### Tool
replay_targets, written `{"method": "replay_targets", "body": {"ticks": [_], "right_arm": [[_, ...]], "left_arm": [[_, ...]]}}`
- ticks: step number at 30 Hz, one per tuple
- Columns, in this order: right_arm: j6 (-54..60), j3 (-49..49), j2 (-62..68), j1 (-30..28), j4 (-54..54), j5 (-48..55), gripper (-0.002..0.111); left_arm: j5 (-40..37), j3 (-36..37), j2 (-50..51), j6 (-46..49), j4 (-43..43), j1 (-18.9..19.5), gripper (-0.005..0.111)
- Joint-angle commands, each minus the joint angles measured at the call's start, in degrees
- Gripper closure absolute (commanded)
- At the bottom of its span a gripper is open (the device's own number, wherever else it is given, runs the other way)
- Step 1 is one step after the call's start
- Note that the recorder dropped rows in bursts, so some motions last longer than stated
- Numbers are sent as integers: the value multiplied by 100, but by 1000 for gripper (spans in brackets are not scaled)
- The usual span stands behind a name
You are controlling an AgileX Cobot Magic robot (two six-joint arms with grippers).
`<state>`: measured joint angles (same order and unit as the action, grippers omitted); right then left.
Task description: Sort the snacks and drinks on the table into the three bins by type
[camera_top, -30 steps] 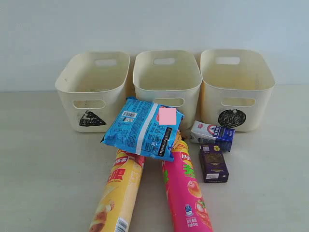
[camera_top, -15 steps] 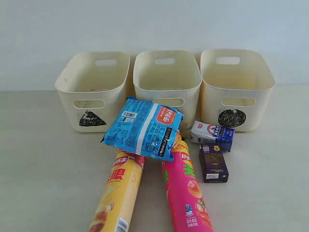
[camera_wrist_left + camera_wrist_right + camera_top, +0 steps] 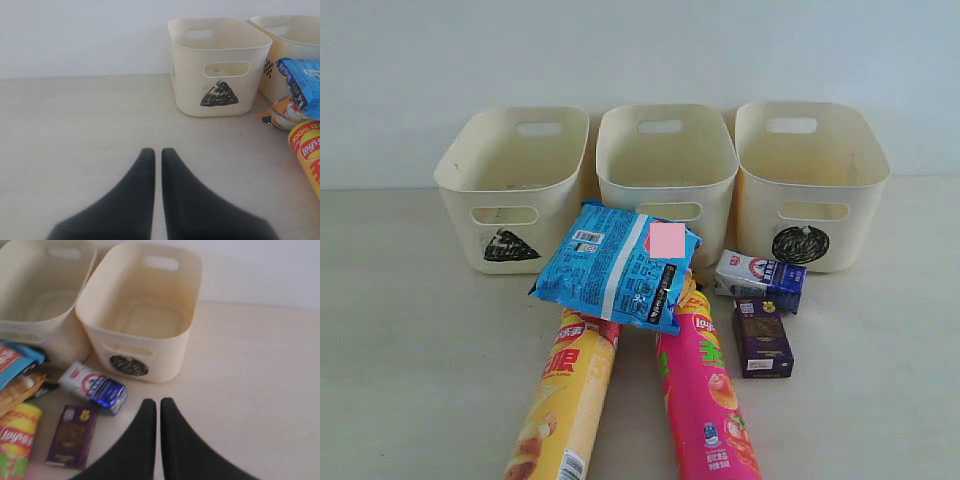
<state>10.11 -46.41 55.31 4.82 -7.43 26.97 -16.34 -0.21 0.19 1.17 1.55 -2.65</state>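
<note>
Nothing on the tabletop [image 3: 410, 350] has budged since a second ago, so you're looking at the same layout.

Your left end effector [image 3: 157, 152] is clenched, with only a thin slit between the tips and nothing in it. It hovers over bare tabletop, well apart from the triangle bin [image 3: 220, 65]. Your right end effector [image 3: 158, 402] is pinched together the same way, also empty. It sits near the circle bin [image 3: 145, 305], with the white-blue carton [image 3: 93, 387] and the dark purple carton [image 3: 72, 436] off to one side of it.

From the exterior view, the three bins stand in a row at the back: triangle on the left, the middle bin [image 3: 665, 160], then circle on the right. The blue packet [image 3: 618, 266] leans in front of the middle bin, covers that bin's front, and rests over the top ends of both tubes. The orange packet [image 3: 688, 290] peeks out from under it; you can't see much of it.

The yellow tube [image 3: 565, 400] and pink tube [image 3: 705, 395] lie flat side by side, running out of the bottom of that view. The white-blue carton lies on its side just in front of the circle bin. The dark purple carton lies flat just beside it, next to the pink tube.
</note>
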Motion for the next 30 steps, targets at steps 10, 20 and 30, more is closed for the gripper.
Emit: {"method": "replay_targets", "body": {"ticks": [10,20,30], "right_arm": [[1773,-768,1579,1645,-935,637,108],[1873,-564,2140,2716,-989,-1584,108],[2193,575,2192,3518,-993,-3419,108]], "left_arm": [[31,21,-19,-32,0,20,103],[31,21,-19,-32,0,20,103],[42,21,-19,-32,0,20,103]]}}
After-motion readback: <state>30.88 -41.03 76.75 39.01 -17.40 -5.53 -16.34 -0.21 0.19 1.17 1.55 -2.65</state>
